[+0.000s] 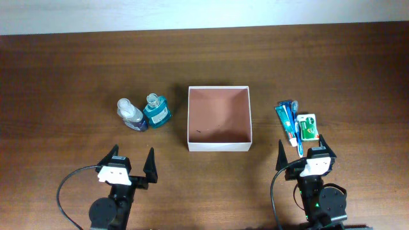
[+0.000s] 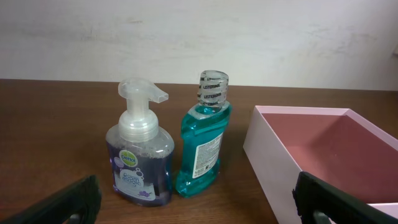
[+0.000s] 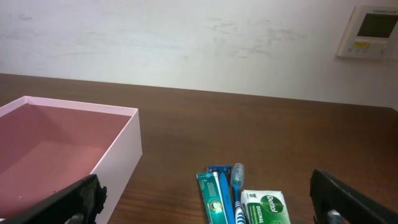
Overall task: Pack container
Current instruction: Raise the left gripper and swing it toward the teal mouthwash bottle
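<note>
The container [image 1: 219, 145] is a square shallow white box with a reddish-brown inside, empty, at the table's middle; it shows in the left wrist view [image 2: 273, 158] and the right wrist view [image 3: 118, 155]. Left of it stand a purple foam soap pump bottle [image 1: 131, 115] [image 2: 139, 163] and a teal mouthwash bottle [image 1: 156, 112] [image 2: 204, 143], side by side. Right of it lie a toothpaste tube [image 1: 285, 121] [image 3: 211, 196], a blue toothbrush [image 1: 295, 128] [image 3: 235, 186] and a green soap box [image 1: 309, 126] [image 3: 266, 208]. My left gripper [image 1: 131, 165] [image 2: 199, 208] and right gripper [image 1: 300, 153] [image 3: 205, 208] are open and empty near the front edge.
The wooden table [image 1: 77, 76] runs back to a white wall [image 2: 199, 37]. A wall thermostat [image 3: 372, 31] shows at the upper right of the right wrist view. Black cables [image 1: 64, 191] loop beside the arm bases.
</note>
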